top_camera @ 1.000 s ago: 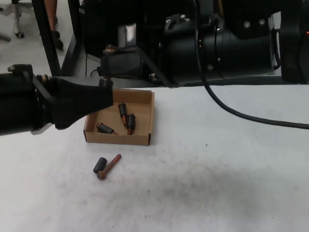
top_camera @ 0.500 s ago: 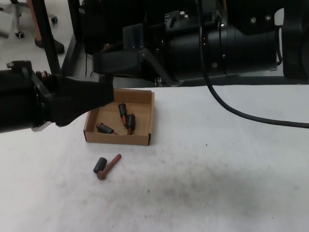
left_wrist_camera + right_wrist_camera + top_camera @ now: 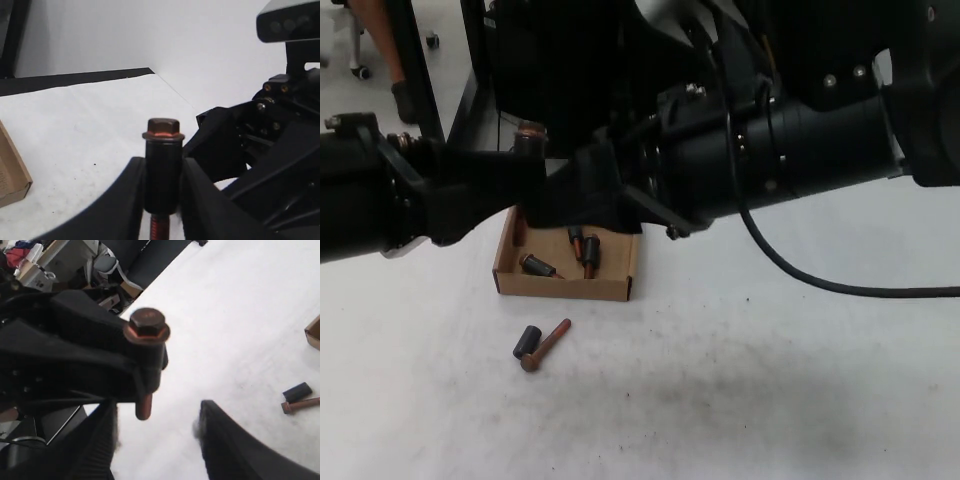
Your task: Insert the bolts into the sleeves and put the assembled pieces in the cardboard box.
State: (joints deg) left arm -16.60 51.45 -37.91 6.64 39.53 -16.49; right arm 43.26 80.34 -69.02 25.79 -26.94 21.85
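High view: cardboard box lying just below both arms' jaws, assembled pieces inside. Spare sleeve and loose bolt waiting on bench, nearer camera.

Left wrist view: left gripper clamping held sleeve between jaws, bolt head poking past fingertips. Probably drop-off step, so going low over box before releasing.

Right wrist view: right gripper gaping wide, gripping nothing, piece just beyond jaws. Better backing off first.

Counter: white surface carrying one box and two loose parts.
The cardboard box sits left of centre. Just in front of it, a black sleeve and a copper-coloured bolt lie side by side, possibly touching near the bolt head. A black cable runs over the right side. Grey smudges mark the near area.
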